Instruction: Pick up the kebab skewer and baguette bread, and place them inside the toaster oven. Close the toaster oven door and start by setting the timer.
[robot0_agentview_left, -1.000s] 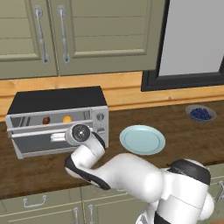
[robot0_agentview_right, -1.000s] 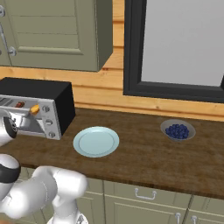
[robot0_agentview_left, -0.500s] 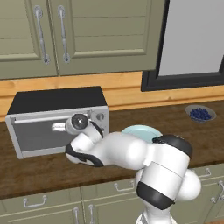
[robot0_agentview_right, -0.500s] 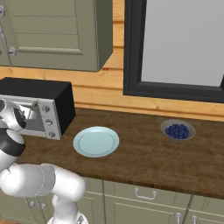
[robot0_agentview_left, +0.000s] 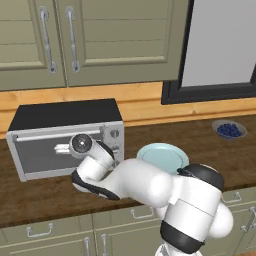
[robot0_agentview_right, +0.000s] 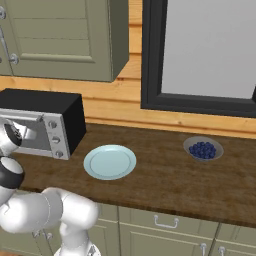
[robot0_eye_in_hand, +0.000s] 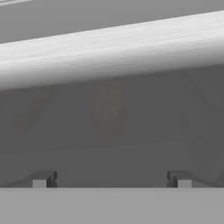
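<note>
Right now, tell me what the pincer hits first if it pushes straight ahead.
The dark glass of the toaster oven door, just below its silver bar handle. The open pincer looks very close to it, though depth is hard to judge.

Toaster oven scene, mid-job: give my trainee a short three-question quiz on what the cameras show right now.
1. True or false: the toaster oven door is shut.
2. What does the small bowl at the far right of the counter hold? A) blue berries B) sliced lemons C) walnuts
3. Fill in: the plate next to the toaster oven has ____ on it.

Key
1. True. The door stands upright against the oven front, with the end effector close in front of its glass, fingers spread wide.
2. A.
3. Nothing; the pale blue plate is bare.
</note>
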